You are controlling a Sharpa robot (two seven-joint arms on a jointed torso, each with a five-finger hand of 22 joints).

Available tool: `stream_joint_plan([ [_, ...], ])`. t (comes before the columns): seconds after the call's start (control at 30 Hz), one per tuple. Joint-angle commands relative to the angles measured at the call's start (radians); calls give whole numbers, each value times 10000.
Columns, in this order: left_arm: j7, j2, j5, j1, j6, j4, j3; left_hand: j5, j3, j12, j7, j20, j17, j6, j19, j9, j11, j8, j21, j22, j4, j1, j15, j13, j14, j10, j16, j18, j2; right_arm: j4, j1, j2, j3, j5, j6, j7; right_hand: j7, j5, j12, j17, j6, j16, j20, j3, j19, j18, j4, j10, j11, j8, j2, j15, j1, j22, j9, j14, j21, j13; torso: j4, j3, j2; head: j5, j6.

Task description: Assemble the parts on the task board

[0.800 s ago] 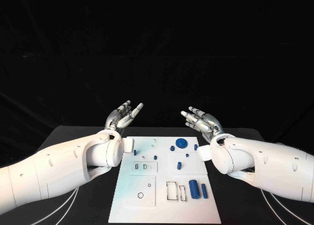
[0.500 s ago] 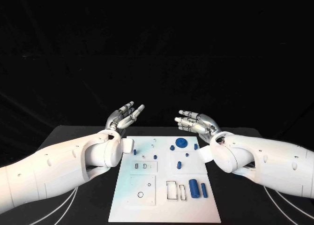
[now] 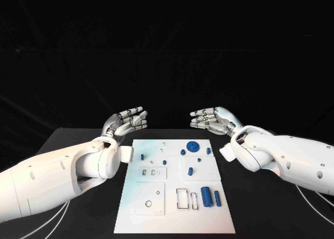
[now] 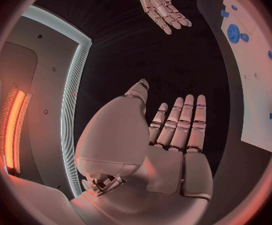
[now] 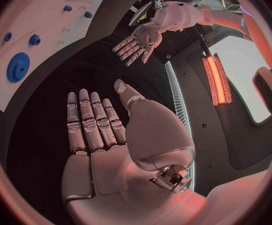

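While both arms hang raised above the far end of the black counter (image 3: pixel 81 137), the scene reads as follows.

Board: the white task board (image 3: pixel 174 219), a flat matte rectangular plate, lies in the middle of the counter between the two arms, its long side running away from the robot.

Parts: small blue pieces sit on the board. A round toothed gear (image 3: pixel 193 146) lies near the far edge; a stout cylinder (image 3: pixel 206 194) and a slimmer peg (image 3: pixel 217 198) lie side by side toward the near right; smaller blue pegs are scattered between. Dark outlined rectangular and ring-shaped recesses mark the near half.

Left hand: the silver, jointed left hand (image 3: pixel 126 121) hovers beyond the board's far left corner, palm tilted inward, fingers (image 4: pixel 183 122) partly curled, close together and holding nothing.

Right hand: the silver right hand (image 3: pixel 213 120) hovers beyond the far right corner, fingers (image 5: pixel 89 117) extended side by side, thumb apart, nothing in its grasp.

Change: against the picture from half a second ago, the right hand has turned, and the left hand has tipped lower and flatter; the board's position in the picture has shifted with the camera, and the parts lie as they did.

Arms: smooth white shells, each entering from its own side and touching nothing on the board.
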Motion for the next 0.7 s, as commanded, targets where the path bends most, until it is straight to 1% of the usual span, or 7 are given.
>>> stream_joint_plan([
  [0.03, 192, -123, -55, 41, 257, 195, 15, -8, -21, 209, 967, -6, 26, 1130, 359, 78, -172, 203, 166, 25, -262, 275, -184, 32, 631, 715, 155, 346, 26, 54, 72, -35, 10, -1831, 181, -601, 319, -112, 66, 64, 1686, 255, -257, 291, 1348, 242, -389, 1571, -369, 106, -137, -448, 232, 170, 42, 1763, 644, 29, 18, 23, 209, 4, 12],
  [0.17, -80, -351, -89, 129, 657, 430, 21, -7, -101, 411, 735, -7, 83, 2533, 782, 154, -440, 444, 343, 26, -534, 460, -460, 60, 1518, 1608, 303, 615, 32, 81, 232, -64, 22, -3179, 695, -1470, 246, -97, -11, 126, 1914, 331, -404, 361, 1687, 236, -459, 1883, -460, 42, -305, -601, 164, 225, 41, 2271, 845, 43, 60, 51, 417, -50, 27],
  [0.23, -186, -477, -206, 190, 863, 567, 24, -8, -158, 439, 609, -12, 126, 2869, 1013, 143, -577, 492, 438, 31, -604, 474, -593, 57, 1923, 2013, 330, 724, 15, 112, 305, -73, 25, -3951, 934, -1863, 151, 76, -11, 180, 2118, 366, -522, 459, 1911, 230, -547, 2160, -551, 64, -414, -712, 182, 278, 50, 2542, 993, 53, 68, 55, 517, -58, 47],
  [0.4, -340, -833, -403, 355, 1099, 998, 28, -8, -232, 327, 490, -60, 188, 3201, 1451, 92, -702, 437, 630, 55, -657, 457, -727, 24, 2375, 2445, 261, 799, 28, 269, 510, -76, 34, -5864, 1434, -2723, -53, 532, 70, 380, 2584, 496, -748, 662, 2316, 230, -678, 2880, -803, 169, -679, -945, 95, 408, 92, 3122, 1301, 132, 51, 85, 803, -120, 97],
  [0.47, -383, -1008, -443, 405, 1146, 1263, 28, -9, -244, 308, 488, -66, 196, 3237, 1487, 87, -712, 426, 644, 53, -651, 441, -736, 22, 2418, 2490, 245, 801, 31, 397, 606, -88, 35, -6757, 1594, -3089, -193, 532, 162, 601, 2824, 789, -931, 671, 2716, 244, -674, 3289, -985, 239, -807, -1151, 14, 541, 128, 3701, 1583, 217, 63, 111, 988, -170, 154],
  [0.57, -396, -1194, -467, 451, 1181, 1585, 28, -11, -264, 278, 486, -73, 203, 3277, 1526, 82, -717, 411, 657, 48, -640, 414, -743, 19, 2460, 2538, 220, 802, 31, 543, 682, -85, 37, -7702, 1697, -3446, -321, 470, 146, 898, 2978, 1107, -1158, 625, 3214, 232, -605, 3514, -1120, 246, -967, -1356, -114, 712, 142, 4267, 1928, 284, 66, 116, 1153, -209, 179],
  [0.7, -379, -1351, -481, 492, 1191, 1943, 36, -12, -271, 265, 485, -76, 204, 3286, 1543, 80, -717, 403, 664, 48, -635, 403, -744, 17, 2468, 2548, 207, 804, 34, 678, 751, -51, 39, -8669, 1711, -3745, -376, 450, -75, 1463, 2969, 1805, -1521, 572, 4139, 219, -500, 3356, -1185, 137, -1105, -1630, -185, 1047, 115, 5430, 2584, 269, 66, 118, 1284, -200, 216],
])
